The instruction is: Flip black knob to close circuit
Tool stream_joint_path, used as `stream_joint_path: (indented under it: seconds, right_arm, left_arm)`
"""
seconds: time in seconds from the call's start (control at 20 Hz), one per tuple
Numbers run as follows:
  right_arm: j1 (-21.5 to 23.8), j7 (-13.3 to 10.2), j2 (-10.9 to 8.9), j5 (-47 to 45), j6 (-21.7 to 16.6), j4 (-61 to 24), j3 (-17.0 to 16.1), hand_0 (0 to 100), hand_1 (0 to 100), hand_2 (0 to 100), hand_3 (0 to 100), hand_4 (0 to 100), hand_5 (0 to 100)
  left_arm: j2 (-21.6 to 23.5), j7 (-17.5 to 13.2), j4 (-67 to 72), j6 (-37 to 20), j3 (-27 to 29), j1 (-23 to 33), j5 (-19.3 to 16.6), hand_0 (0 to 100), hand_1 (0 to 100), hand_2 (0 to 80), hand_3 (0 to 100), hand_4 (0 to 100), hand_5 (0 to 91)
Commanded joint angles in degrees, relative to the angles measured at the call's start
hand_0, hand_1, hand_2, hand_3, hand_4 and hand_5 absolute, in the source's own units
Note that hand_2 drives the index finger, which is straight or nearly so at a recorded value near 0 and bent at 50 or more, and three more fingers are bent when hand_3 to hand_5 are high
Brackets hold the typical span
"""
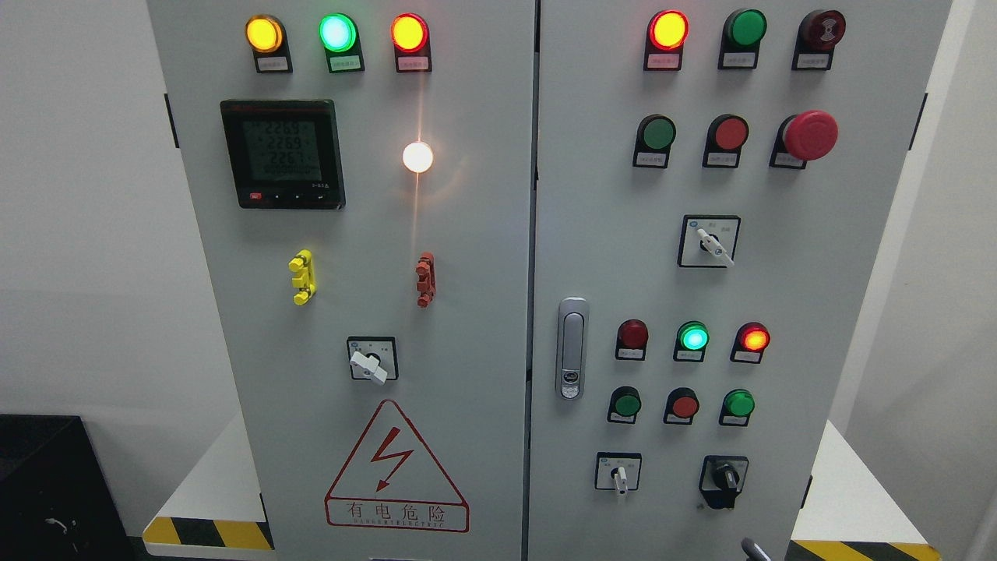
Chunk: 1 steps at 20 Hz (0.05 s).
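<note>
The black knob (724, 477) sits at the lower right of the right cabinet door (849, 312), on a black square plate, its pointer close to upright. Just left of it is a white-handled selector switch (619, 474). Below the knob, at the bottom edge, a small grey curved tip (754, 548) pokes into view; it is cut off by the frame, so I cannot tell whether it belongs to a hand, and the state of either hand's fingers cannot be told. Above the knob stand three small push buttons and three indicator lamps, the green lamp (692, 337) glowing. A silver door handle (572, 347) is near the seam. On the left door, the digital meter (282, 153) shows digits too dim to read surely. The red warning triangle (396, 467) is lower down.
</note>
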Motion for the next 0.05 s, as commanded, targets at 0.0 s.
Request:
stream_joint_path:
  seconds: [0.0]
  right_arm:
    - [0.51, 0.05, 0.02, -2.44, -0.3, 2.04, 1.05, 0, 0, 0, 0, 0, 0]
  left_arm:
    - [0.0, -0.04, -1.67, 0.04, 0.0, 1.32, 0.04, 12, 56, 0.0, 0, 0, 0.0]
